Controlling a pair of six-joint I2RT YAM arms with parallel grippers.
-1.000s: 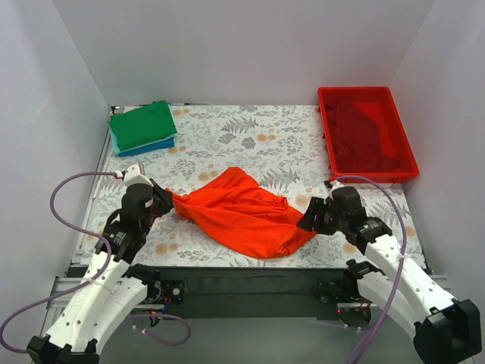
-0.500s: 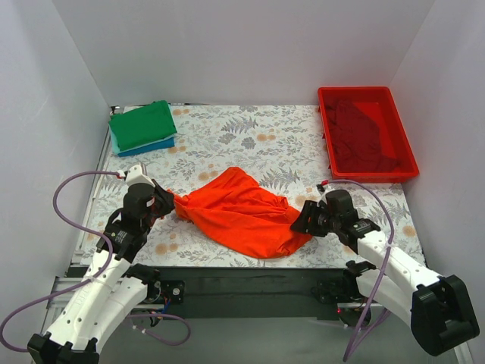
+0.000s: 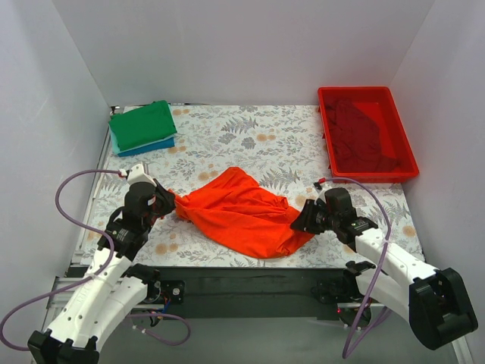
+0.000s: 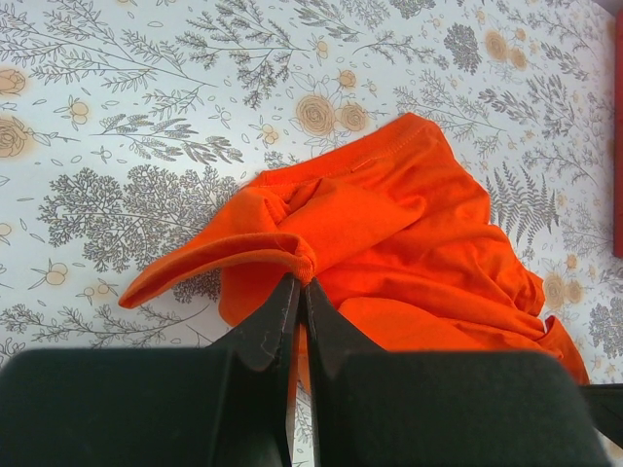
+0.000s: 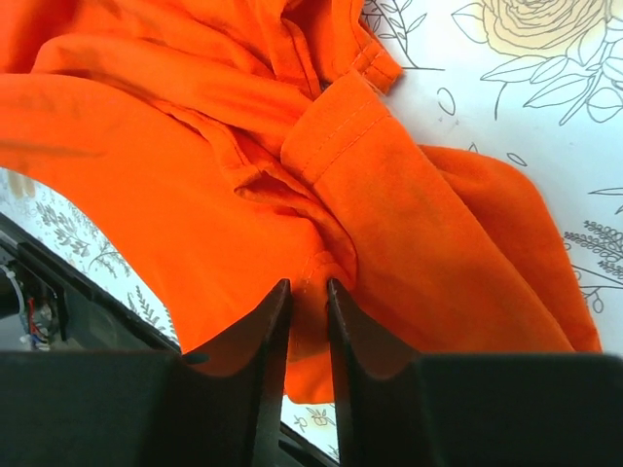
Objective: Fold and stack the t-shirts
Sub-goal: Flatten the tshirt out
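The bright orange-red t-shirt lies crumpled at the table's near middle. My left gripper is shut on its left edge; in the left wrist view the jaws pinch a hem fold of the shirt. My right gripper is closing on the shirt's right end; in the right wrist view the jaws are closing on a bunched fold of the shirt. A folded green t-shirt lies on a folded blue one at the far left. A dark red t-shirt lies in the bin.
A red plastic bin stands at the far right of the floral table top. White walls close in the back and both sides. Purple cables loop beside each arm. The table's near edge drops to a black frame.
My right gripper has moved a little left, in toward the shirt's right end. The left gripper and the shirt have hardly moved.
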